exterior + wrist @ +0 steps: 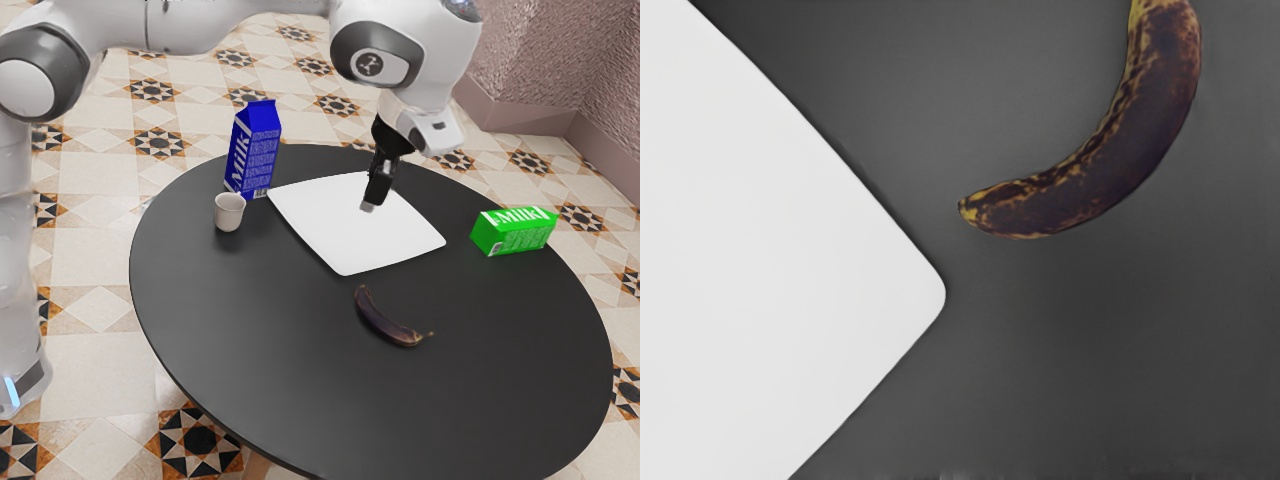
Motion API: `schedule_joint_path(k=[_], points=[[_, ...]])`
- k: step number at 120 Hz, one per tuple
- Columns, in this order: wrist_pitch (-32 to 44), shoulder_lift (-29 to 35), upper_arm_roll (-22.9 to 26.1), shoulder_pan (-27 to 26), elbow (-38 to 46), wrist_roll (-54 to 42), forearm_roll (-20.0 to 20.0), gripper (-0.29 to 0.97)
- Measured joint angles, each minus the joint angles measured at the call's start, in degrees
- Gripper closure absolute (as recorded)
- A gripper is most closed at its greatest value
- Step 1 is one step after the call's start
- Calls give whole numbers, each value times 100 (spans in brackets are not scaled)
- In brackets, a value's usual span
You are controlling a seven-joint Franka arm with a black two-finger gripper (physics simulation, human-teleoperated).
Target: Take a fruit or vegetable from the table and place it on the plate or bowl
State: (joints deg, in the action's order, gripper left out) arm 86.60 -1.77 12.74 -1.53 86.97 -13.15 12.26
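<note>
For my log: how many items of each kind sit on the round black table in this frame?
Milk cartons: 2, the blue upright carton and the green carton lying down
Pale cup: 1
White square plate: 1
Dark overripe banana: 1
Total: 5

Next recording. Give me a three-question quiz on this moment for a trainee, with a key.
1. What does the gripper hang over? A) cup B) plate C) floor
2. True or false: the banana lies on the table, off the plate.
3. Which stands upright, the blue carton or the green carton?
Key: 1 B; 2 true; 3 blue carton.
</note>
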Motion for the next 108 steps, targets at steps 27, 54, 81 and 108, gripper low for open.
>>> schedule_joint_path(k=[27, 54, 81, 108], points=[[1281, 115, 99, -202, 1370, -1124, -840, 0], [1912, 93, 129, -366, 1837, -1936, -1188, 0], [2157, 120, 58, -235, 1863, -2546, -1227, 0], [2243, -16, 1091, 1250, 1935, -3282, -1354, 0]])
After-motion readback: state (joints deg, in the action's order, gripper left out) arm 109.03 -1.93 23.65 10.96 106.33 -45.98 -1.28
